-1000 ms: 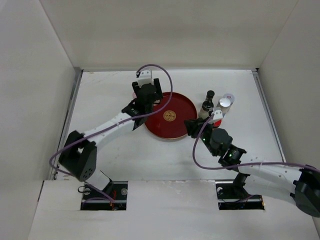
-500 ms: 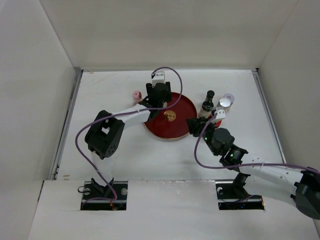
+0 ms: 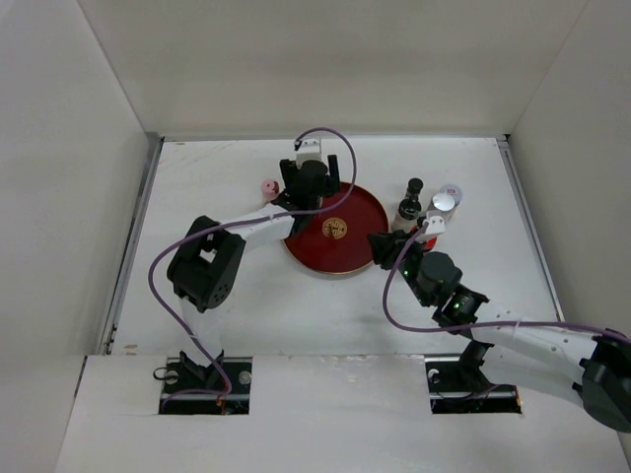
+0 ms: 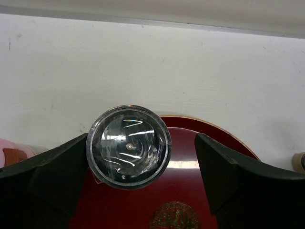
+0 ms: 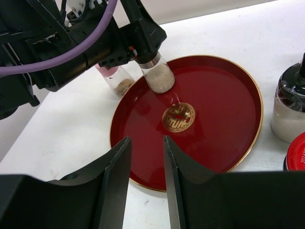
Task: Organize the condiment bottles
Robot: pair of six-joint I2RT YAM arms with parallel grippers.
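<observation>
A dark-grey-capped jar [image 4: 127, 147] of pale granules [image 5: 159, 76] stands on the far left part of the round red plate [image 3: 335, 268]. My left gripper [image 3: 315, 178] is open around it. The cap is close against the left finger and the right finger stands well off. A pink-capped bottle [image 3: 269, 186] stands on the table just left of the plate. A black-capped bottle [image 3: 410, 202], a silver-capped jar [image 3: 444, 203] and a red-capped jar [image 5: 295, 152] stand right of the plate. My right gripper [image 5: 146, 139] hovers over the plate's right edge, jaws narrowly apart and empty.
High white walls close in the table on the left, back and right. The left arm's purple cable [image 3: 325, 138] loops above the plate. A small white-topped item [image 3: 453, 188] sits behind the silver-capped jar.
My left gripper swung right from beside the pink-capped bottle to over the plate with the dark-grey-capped jar, then opened its jaws around it. The right arm has stayed put.
</observation>
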